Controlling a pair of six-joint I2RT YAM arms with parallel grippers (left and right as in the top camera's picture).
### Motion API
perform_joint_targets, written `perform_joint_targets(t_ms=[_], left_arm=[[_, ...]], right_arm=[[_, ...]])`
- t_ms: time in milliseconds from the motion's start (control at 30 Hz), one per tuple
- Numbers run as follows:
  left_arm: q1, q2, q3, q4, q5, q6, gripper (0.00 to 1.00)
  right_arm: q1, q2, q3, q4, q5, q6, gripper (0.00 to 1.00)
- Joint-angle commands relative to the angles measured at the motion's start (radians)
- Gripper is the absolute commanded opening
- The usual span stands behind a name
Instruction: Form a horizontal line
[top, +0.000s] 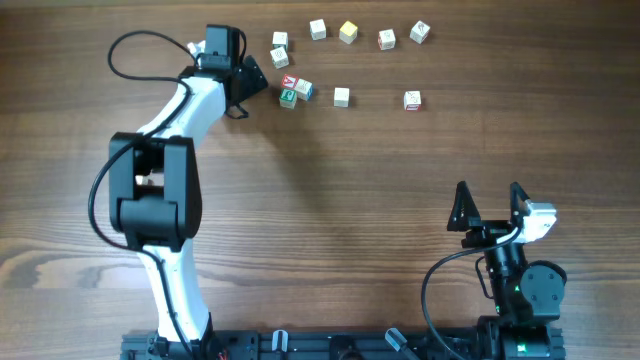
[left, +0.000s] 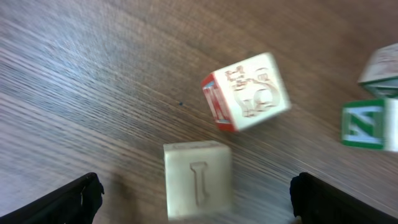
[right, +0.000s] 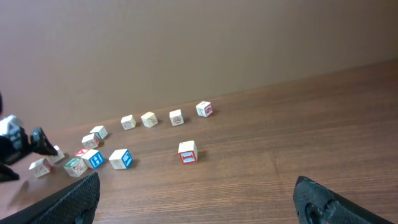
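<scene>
Small whitish wooden letter cubes (top: 342, 96) lay scattered at upper middle, with no horizontal line yet. The left fingers (left: 68, 200) gaped empty over one cream cube (left: 198, 180) and, I judged, next needed to close squarely on it. The right fingers (top: 462, 208) idled wide and empty.

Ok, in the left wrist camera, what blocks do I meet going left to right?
Plain whitish wooden cube embossed with an I → tilted whitish cube with a red side → green-framed letter cube.
</scene>
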Motion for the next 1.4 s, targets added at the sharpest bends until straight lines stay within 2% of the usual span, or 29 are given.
perform_joint_targets(t_ms=[0,100,133,167,200,333,433,567,700,833,900,1033,1100,1367], left_arm=[[0.004,0.071,-0.006,0.042,-0.024,-0.037,0.95],[0.006,0.088,-0.006,0.047,-0.024,-0.016,0.57],[0.006,0.088,-0.006,0.045,-0.024,-0.001,0.49],[0.006,0.087,-0.005,0.045,-0.024,0.026,0.35],[0.006,0.079,-0.005,0.043,-0.024,0.052,0.28],[0.006,0.013,-0.005,-0.019,-0.024,0.158,0.16],[0.006,-0.082,-0.005,-0.109,-0.025,0.263,0.13],[0.006,-0.261,-0.005,-0.301,-0.032,0.409,0.15],[0.007,-0.459,-0.005,-0.555,-0.066,0.428,0.15],[0.008,-0.57,-0.006,-0.763,-0.065,0.428,0.05],[0.008,-0.601,-0.013,-0.84,-0.067,0.429,0.04],[0.013,-0.614,-0.102,-0.836,-0.1,0.43,0.04],[0.039,-0.614,-0.22,-0.757,-0.103,0.467,0.04],[0.201,-0.608,-0.565,-0.428,-0.099,0.47,0.04]], right_arm=[[-0.004,0.0,0.0,0.001,0.016,0.042,1.0],[-0.004,0.0,0.0,0.001,0.016,0.043,1.0],[-0.004,0.0,0.0,0.001,0.016,0.042,1.0],[-0.004,0.0,0.0,0.001,0.016,0.043,1.0],[-0.004,0.0,0.0,0.001,0.016,0.042,1.0],[-0.004,0.0,0.0,0.001,0.016,0.043,1.0],[-0.004,0.0,0.0,0.001,0.015,0.043,1.0],[-0.004,0.0,0.0,0.001,0.015,0.043,0.99],[-0.004,0.0,0.0,0.001,0.015,0.043,1.0],[-0.004,0.0,0.0,0.001,0.015,0.043,1.0],[-0.004,0.0,0.0,0.001,0.016,0.043,1.0],[-0.004,0.0,0.0,0.001,0.015,0.043,1.0],[-0.004,0.0,0.0,0.001,0.016,0.043,1.0],[-0.004,0.0,0.0,0.001,0.016,0.042,1.0]])
